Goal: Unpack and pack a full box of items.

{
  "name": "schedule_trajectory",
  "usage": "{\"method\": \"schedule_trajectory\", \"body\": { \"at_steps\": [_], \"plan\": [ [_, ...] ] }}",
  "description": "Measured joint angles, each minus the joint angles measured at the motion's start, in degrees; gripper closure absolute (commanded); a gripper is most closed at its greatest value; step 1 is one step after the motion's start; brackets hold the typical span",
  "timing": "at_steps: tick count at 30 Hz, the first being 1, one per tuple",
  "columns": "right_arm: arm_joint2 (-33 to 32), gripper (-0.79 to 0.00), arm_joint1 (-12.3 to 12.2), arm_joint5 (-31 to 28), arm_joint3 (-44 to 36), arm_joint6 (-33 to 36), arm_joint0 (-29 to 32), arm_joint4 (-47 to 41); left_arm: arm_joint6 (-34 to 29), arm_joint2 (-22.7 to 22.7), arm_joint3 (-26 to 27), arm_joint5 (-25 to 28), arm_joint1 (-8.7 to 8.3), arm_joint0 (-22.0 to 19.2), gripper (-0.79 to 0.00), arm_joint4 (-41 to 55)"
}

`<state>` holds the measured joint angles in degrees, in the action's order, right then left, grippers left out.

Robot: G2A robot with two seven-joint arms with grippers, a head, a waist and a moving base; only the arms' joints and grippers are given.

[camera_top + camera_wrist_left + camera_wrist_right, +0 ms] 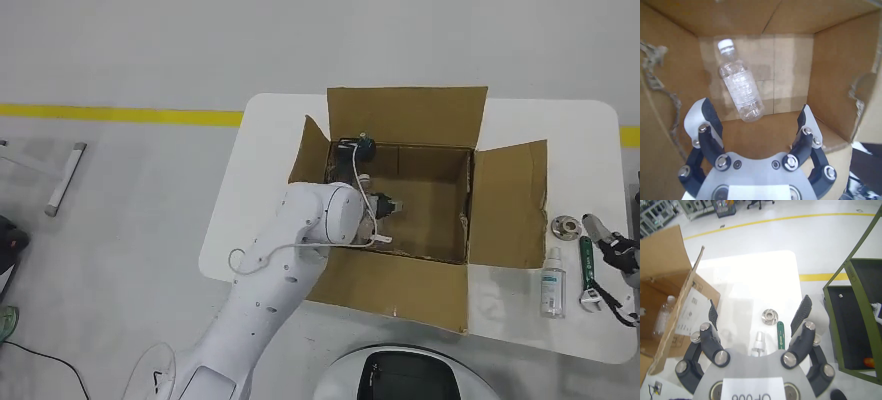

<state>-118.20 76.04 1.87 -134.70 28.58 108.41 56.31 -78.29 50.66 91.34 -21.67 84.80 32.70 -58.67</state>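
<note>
An open cardboard box (405, 115) stands on the white table (262, 190). On the box floor (787, 60) lies a clear plastic bottle (740, 85) with a white cap, slanted. My left gripper (757, 111) hangs open inside the box just short of the bottle's base, touching nothing; from above it sits at the box's left side (390, 207). My right gripper (760, 306) is open and empty above the table's right end (610, 243), over a spray bottle (759, 342), a green wrench (780, 336) and a metal flange (769, 316). The bottle (662, 317) also shows past the box flap.
The spray bottle (552, 283), wrench (588, 272) and flange (565, 226) lie in a row beside the box's right flap (510, 205). A green cart (857, 313) stands just off the table's right edge. Torn cardboard edges line the box walls (659, 85).
</note>
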Motion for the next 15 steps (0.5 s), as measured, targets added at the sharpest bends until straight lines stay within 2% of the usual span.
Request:
{"method": "schedule_trajectory", "body": {
  "at_steps": [4,7,11,15],
  "plan": [
    [-0.17,-0.785,0.02,-1.15,0.15,1.61,2.30,0.81,-0.66,2.51,8.75,4.98,-1.33,3.91,-0.785,-4.05],
    [-0.13,-0.785,0.04,-1.04,0.17,1.51,2.34,0.75,-0.34,4.26,13.19,8.06,-2.04,6.32,-0.785,-6.07],
    [-0.14,-0.785,0.03,-1.04,0.17,1.51,2.31,0.75,0.25,6.43,17.93,11.41,-2.74,9.08,-0.785,-7.29],
    [0.12,-0.785,-0.04,-0.79,1.02,2.08,2.23,2.40,1.40,9.11,21.06,12.52,-3.15,10.93,-0.785,-6.91]
  ]
}}
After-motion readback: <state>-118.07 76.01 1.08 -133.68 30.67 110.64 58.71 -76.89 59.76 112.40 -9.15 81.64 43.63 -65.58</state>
